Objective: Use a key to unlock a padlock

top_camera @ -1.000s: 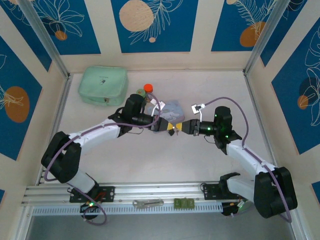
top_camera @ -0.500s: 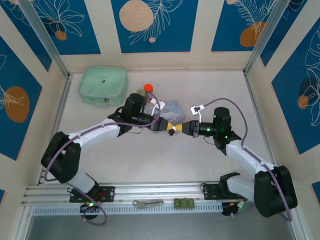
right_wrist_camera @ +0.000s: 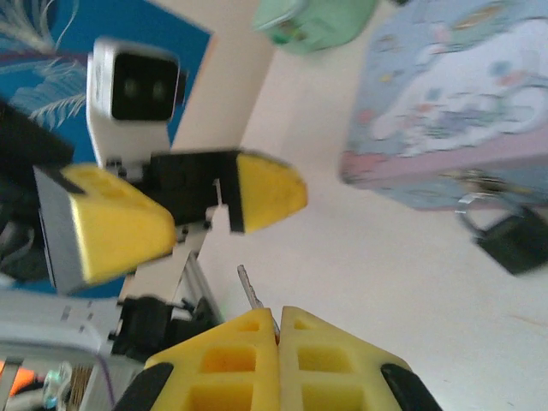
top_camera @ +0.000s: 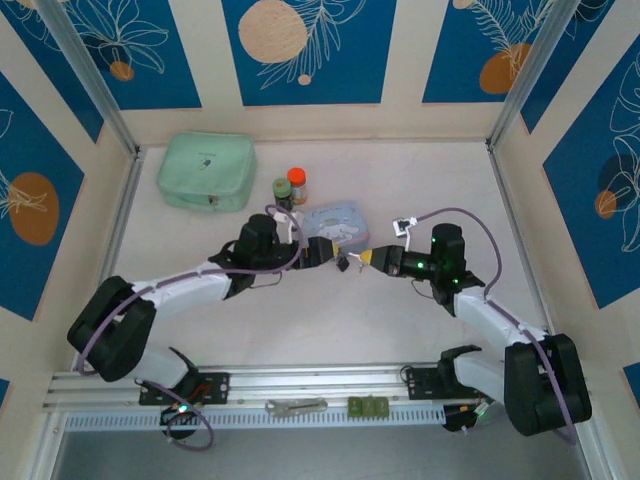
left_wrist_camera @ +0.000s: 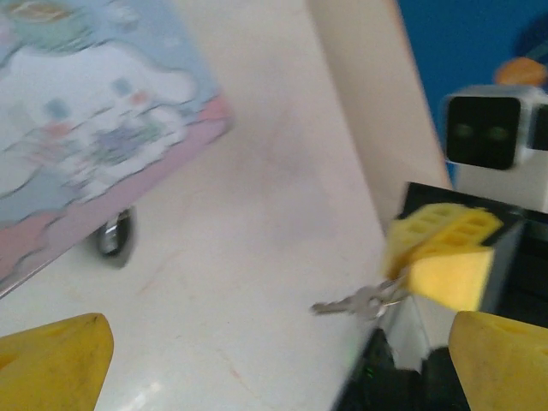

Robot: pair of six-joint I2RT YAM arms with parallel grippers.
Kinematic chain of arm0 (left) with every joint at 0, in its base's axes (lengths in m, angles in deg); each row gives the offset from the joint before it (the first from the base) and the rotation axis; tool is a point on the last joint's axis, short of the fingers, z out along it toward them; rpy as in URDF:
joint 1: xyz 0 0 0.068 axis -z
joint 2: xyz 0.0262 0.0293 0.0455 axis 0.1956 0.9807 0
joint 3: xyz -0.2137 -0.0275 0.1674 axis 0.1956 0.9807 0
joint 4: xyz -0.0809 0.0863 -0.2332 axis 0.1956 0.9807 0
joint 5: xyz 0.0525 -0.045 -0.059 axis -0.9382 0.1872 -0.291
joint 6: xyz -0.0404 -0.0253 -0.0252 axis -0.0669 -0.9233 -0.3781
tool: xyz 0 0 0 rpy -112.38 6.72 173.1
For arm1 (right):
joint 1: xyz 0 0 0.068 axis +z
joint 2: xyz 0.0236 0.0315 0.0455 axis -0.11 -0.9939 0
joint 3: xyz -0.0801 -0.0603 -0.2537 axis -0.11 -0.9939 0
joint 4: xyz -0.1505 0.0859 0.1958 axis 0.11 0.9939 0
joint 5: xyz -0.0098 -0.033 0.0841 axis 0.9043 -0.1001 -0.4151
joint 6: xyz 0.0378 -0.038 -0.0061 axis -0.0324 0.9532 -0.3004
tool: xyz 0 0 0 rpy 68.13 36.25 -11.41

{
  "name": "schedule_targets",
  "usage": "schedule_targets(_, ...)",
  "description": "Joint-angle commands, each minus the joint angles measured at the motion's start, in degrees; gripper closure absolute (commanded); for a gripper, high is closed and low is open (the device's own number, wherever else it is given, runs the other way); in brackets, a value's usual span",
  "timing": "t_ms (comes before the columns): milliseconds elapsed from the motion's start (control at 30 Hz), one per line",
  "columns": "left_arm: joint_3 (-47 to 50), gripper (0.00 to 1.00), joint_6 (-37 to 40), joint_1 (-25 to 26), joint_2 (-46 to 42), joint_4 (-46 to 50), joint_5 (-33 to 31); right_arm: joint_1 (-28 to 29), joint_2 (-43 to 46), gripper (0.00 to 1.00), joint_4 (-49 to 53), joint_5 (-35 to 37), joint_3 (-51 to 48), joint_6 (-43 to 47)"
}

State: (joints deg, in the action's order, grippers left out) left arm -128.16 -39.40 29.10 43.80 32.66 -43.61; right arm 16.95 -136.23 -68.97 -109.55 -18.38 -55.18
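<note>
Pinched in shut right gripper (right_wrist_camera: 278, 321): key (right_wrist_camera: 248, 291), tip poking out at 11 o'clock. Spread wide, holding nothing: left gripper (left_wrist_camera: 274, 360). Lying just beside tin (top_camera: 335, 222) edge at tin's 6 o'clock: padlock (right_wrist_camera: 514, 240). Bare table (top_camera: 300, 320) beyond, toward 6 o'clock.

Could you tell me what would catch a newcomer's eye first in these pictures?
Two yellow-tipped tools face each other at the middle of the table: the right tool is shut on the key, and the left tool stands open opposite it. Just beyond them lies the light-blue cartoon tin, with the padlock beside its edge.
</note>
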Motion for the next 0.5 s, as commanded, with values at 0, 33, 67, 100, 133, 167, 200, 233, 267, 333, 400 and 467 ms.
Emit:
schedule_targets(0,1.2,0.01,-5.0,4.8,2.4,-4.0,-13.5,-2.4,1.8,1.00,2.9,5.2,-2.3,-2.4)
schedule_targets(33,1.4,0.00,-5.6,6.0,3.3,-4.6,-15.3,-3.1,2.2,1.00,3.0,5.7,-2.9,-2.6)
schedule_targets(67,1.7,0.00,-6.6,7.2,4.5,-5.9,-17.3,-3.7,2.9,1.00,3.6,6.5,-3.4,-2.9)
schedule_targets(100,2.1,0.03,-7.5,8.2,5.6,-7.6,-19.2,-4.3,3.8,1.00,4.7,7.6,-3.8,-2.9)
schedule_targets(133,2.3,0.06,-8.0,9.1,6.4,-8.5,-21.0,-4.8,4.7,1.00,5.7,8.4,-4.1,-2.7)
schedule_targets(167,2.3,0.11,-7.9,10.0,7.2,-9.7,-23.0,-5.3,5.8,1.00,6.5,9.1,-4.4,-2.6)
schedule_targets(200,2.1,0.14,-7.3,11.0,8.0,-10.5,-25.3,-5.8,6.8,1.00,7.2,9.5,-4.8,-2.7)
schedule_targets(233,1.7,0.16,-7.2,11.6,8.8,-10.5,-27.4,-6.3,7.7,1.00,7.6,9.8,-5.0,-2.7)
schedule_targets(267,1.2,0.19,-6.9,12.1,9.9,-11.0,-29.0,-6.9,8.5,1.00,8.1,9.7,-5.2,-2.8)
schedule_targets(333,0.3,0.24,-6.1,12.9,12.1,-12.3,-32.1,-7.6,9.9,1.00,8.7,9.7,-5.3,-2.6)
schedule_targets(400,-0.5,0.29,-6.1,13.2,14.6,-13.9,-34.4,-8.1,10.8,1.00,9.3,9.4,-5.3,-2.6)
schedule_targets(467,-1.3,0.32,-6.8,13.2,17.1,-15.4,-35.2,-8.2,11.3,1.00,9.1,9.2,-5.6,-2.9)
